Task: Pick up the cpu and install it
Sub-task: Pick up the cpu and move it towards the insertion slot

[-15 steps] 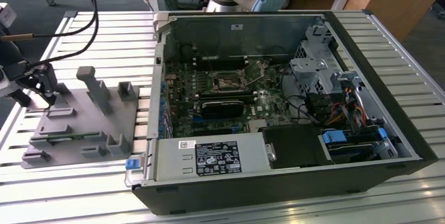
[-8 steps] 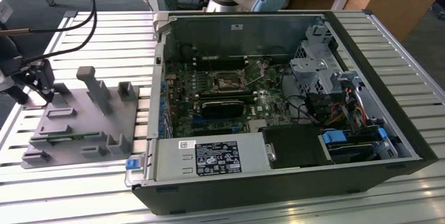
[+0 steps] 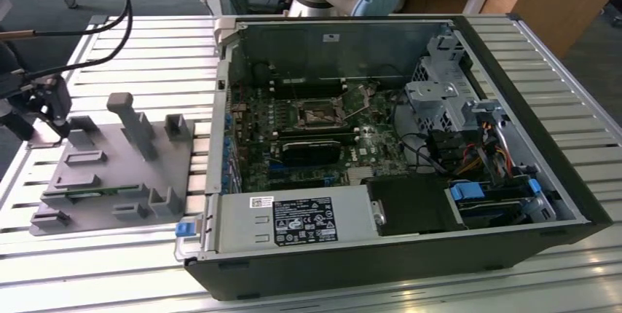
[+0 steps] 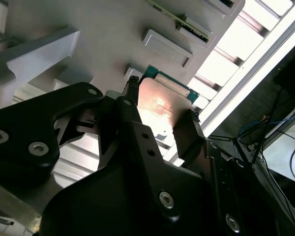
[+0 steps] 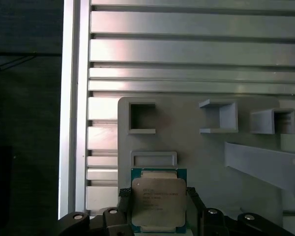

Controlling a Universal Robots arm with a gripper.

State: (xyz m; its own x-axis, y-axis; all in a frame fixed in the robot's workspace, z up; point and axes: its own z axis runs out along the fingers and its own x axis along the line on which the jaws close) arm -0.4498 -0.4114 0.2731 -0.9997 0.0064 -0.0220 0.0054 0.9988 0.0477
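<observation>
Exterior view: gripper (image 3: 49,127) low over tray (image 3: 97,182), socket (image 3: 318,116) well apart toward the exterior view's right. Second wrist view: cpu (image 4: 162,105) flat between fingers (image 4: 135,128). First wrist view: seemingly clamped on both side edges.

Nothing here can be read. The cpu (image 5: 158,199) has a few faint lines of small print on its metal top, too fine to make out. In the exterior view, the power supply (image 3: 238,229) bears a large black-and-white label (image 3: 301,220) and a small white barcode sticker (image 3: 262,201). Another small white sticker (image 3: 333,36) sits on the computer case (image 3: 291,51) inner wall.
</observation>
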